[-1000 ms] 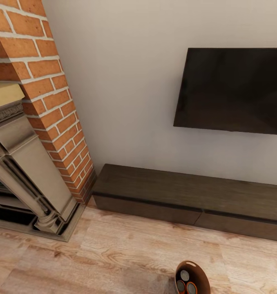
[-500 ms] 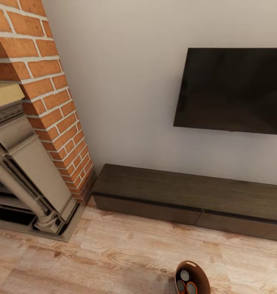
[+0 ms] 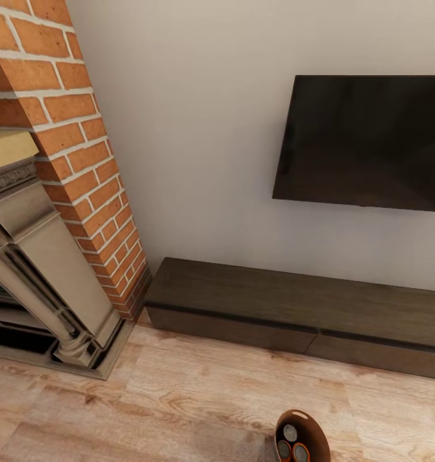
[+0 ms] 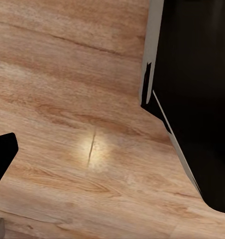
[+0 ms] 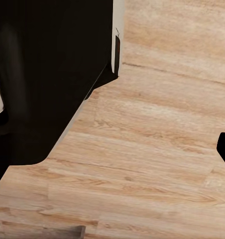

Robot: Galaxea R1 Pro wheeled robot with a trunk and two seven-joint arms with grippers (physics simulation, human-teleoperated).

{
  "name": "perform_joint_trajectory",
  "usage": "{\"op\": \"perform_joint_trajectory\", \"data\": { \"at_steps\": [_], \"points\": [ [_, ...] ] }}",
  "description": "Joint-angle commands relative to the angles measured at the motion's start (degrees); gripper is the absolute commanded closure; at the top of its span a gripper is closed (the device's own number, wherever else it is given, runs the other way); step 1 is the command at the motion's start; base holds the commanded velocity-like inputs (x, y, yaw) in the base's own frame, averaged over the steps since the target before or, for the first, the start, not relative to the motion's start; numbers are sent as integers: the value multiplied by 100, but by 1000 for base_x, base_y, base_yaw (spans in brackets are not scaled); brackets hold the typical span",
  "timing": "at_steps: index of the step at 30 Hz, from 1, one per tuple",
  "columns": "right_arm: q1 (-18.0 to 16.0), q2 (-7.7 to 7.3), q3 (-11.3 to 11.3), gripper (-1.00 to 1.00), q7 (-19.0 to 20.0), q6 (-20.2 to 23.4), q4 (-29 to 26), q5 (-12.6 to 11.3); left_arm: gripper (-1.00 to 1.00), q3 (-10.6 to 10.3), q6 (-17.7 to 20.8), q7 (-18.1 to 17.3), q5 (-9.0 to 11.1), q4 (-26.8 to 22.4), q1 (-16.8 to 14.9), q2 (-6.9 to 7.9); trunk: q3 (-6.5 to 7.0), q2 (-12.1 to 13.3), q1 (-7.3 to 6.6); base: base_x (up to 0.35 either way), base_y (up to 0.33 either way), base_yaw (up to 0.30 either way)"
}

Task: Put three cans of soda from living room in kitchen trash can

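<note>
Tash can (image 3: 301,436) sits on the floor in front of the low cabinet (image 3: 294,308), soda cans (image 3: 290,444) already inside. Light, glossy, rigid: you'd best take hold at the rim. Both tools look open and empty.

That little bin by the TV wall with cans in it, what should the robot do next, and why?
Probably turn away and drive toward the kitchen. The bin already holds cans, yet it sits on the wood floor facing the TV and fireplace, so this is not the kitchen.
</note>
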Motion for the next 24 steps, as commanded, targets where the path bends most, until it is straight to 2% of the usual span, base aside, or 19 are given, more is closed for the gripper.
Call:
{"op": "perform_joint_trajectory", "data": {
  "at_steps": [1, 24],
  "points": [
    [0, 0, 0, -100, 0, 0, 0, 0, -100, 0, 0, 0, 0, 0, 0, 0, 0, 0, 0, 0, 0, 0],
    [0, 0, 0, -100, 0, 0, 0, -2, -100, 0, 0, 0, 0, 0, 0, 1, 0, 0, 0, 0, 0, 0]
  ]
}}
